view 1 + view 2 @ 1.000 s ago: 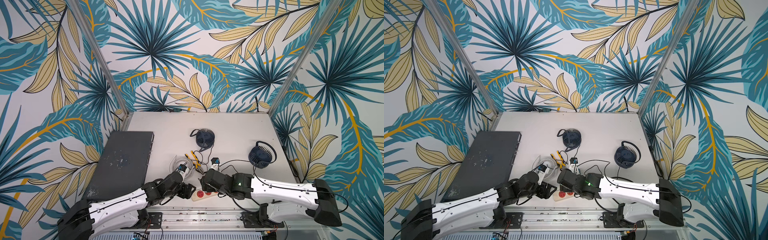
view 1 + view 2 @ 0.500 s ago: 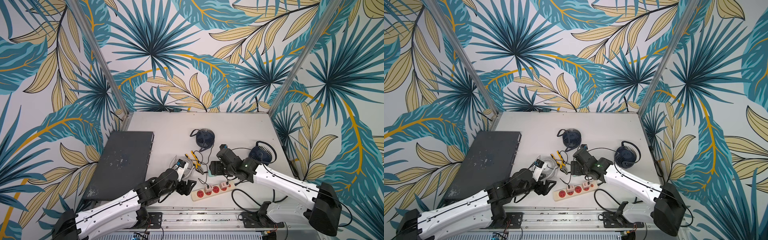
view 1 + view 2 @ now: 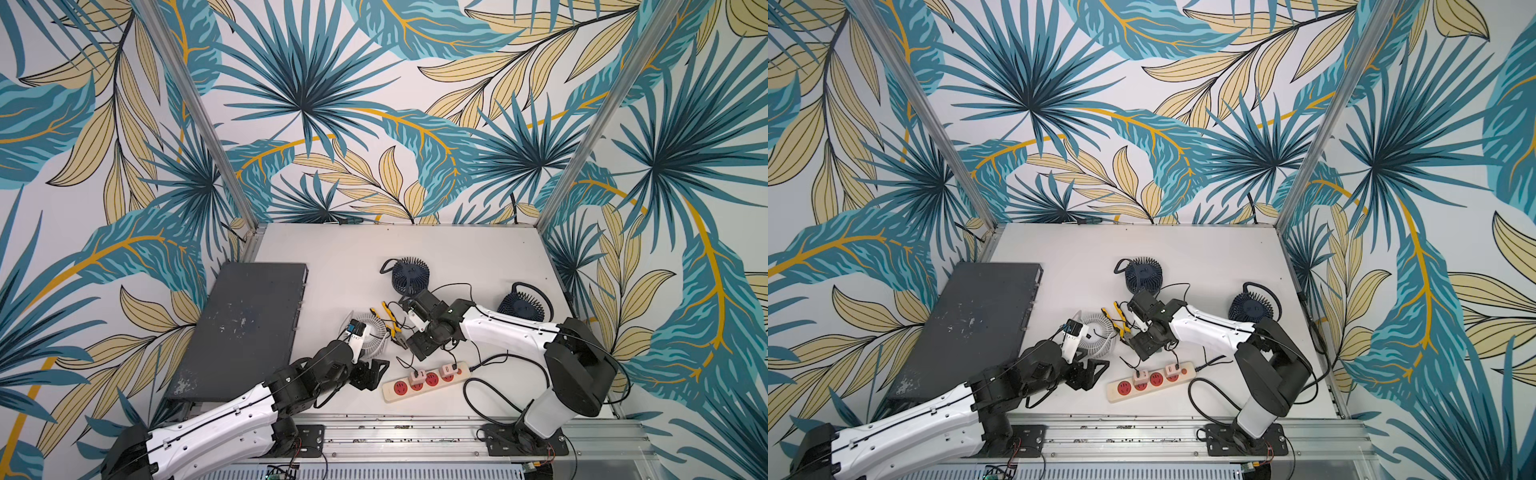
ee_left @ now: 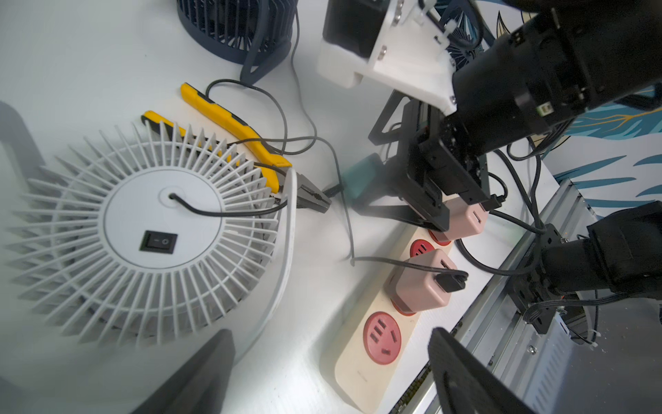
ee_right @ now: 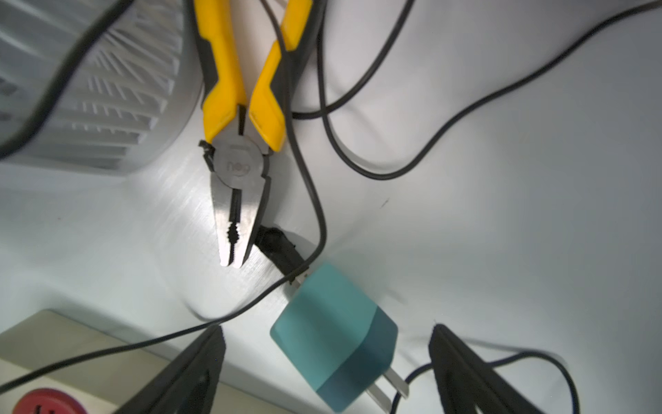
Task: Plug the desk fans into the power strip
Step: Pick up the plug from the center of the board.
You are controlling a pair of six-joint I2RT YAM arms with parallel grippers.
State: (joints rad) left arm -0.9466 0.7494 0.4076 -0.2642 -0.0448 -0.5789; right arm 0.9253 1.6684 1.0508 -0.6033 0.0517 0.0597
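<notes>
Standing by the rig, I could see the job was not finished. The power strip (image 3: 390, 394) lay slantwise near the front edge of the surface (image 3: 415, 245), about midway along it. Two pink adapters (image 4: 424, 283) were seated in it, and two red sockets (image 4: 381, 337) were free. A teal adapter (image 5: 335, 344) lay unplugged on the surface just behind the strip, its prongs bare. A black cable plug (image 5: 277, 247) sat in its back, by the nose of the yellow pliers (image 5: 236, 200). Its cord seemed to belong to the white desk fan (image 4: 143, 233), though the tangle made that hard to be sure of.

The right tool (image 5: 325, 331) hovered over the teal adapter with its jaws spread wide, one on each side, touching nothing. The left tool (image 4: 327, 335) hung just beside the strip's end toward the left edge, likewise agape and empty. By my reckoning, the grasp, the carry to a free socket and the push home were all yet to come.
</notes>
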